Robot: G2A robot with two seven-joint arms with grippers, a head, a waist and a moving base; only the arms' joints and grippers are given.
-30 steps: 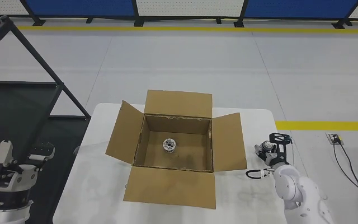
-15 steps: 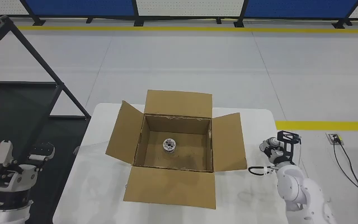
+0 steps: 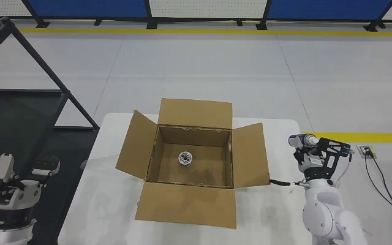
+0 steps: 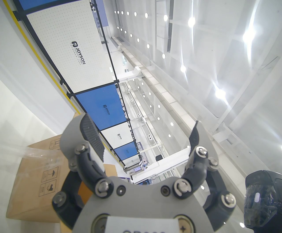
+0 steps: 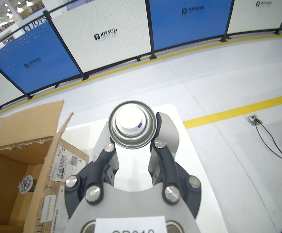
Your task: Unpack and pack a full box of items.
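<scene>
Right wrist view: our right hand [image 5: 132,130] grips a can [image 5: 131,125] near the desk [image 5: 86,136] edge; slippage could drop it floorward.

- A dark logo word stands on the white perforated fence panel [image 5: 105,35] and on the blue fence panel [image 5: 192,10].
- Black handling pictograms mark a side of the brown cardboard box [image 4: 47,181].
- White shipping labels [image 5: 64,158] with barcodes sit on its outer side wall, and their print is too small to read.
- A white sticker [image 5: 131,225] on the grey wrist plate [image 5: 132,205] carries dark characters, cut off at the edge.

Right gripper [image 5: 133,132], clamped on can [image 5: 129,123], shifted away from box [image 3: 195,113], past table [image 3: 110,184] edge; apparently raised.
</scene>
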